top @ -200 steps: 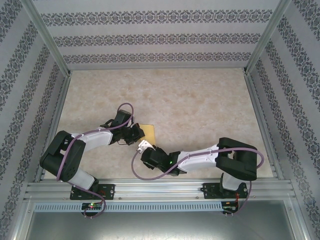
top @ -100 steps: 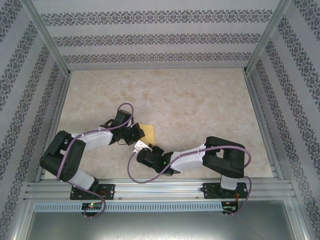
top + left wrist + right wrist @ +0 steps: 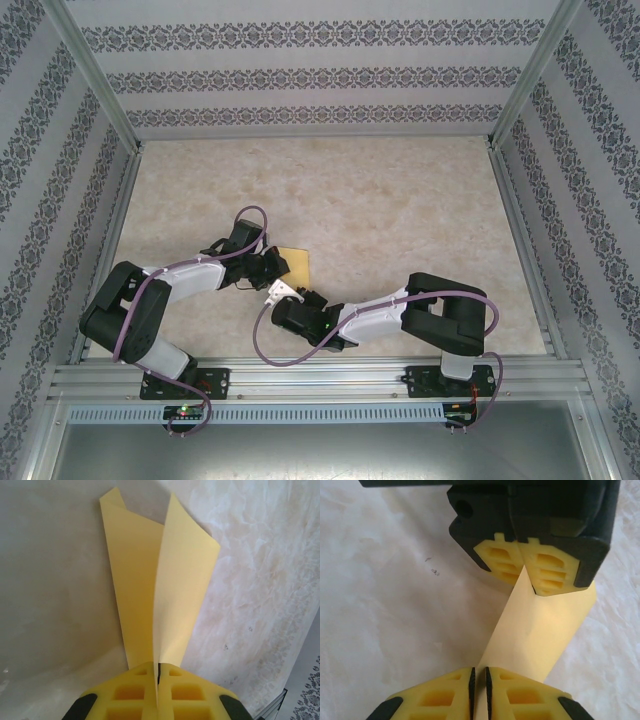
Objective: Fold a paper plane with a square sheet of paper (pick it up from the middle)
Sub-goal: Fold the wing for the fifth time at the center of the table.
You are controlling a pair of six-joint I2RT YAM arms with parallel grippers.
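On paper, right hand not yet pinched

This looks like a robotics test booth rather than anyone's home or workshop. A left arm and a right arm are bolted to a bare aluminium rail along the near edge of a table with a pale marble-look top. Slanting metal posts frame the cell. The walls on three sides are flat panels printed with repeating ornamental bands, and purple cables loop loose off the arms.
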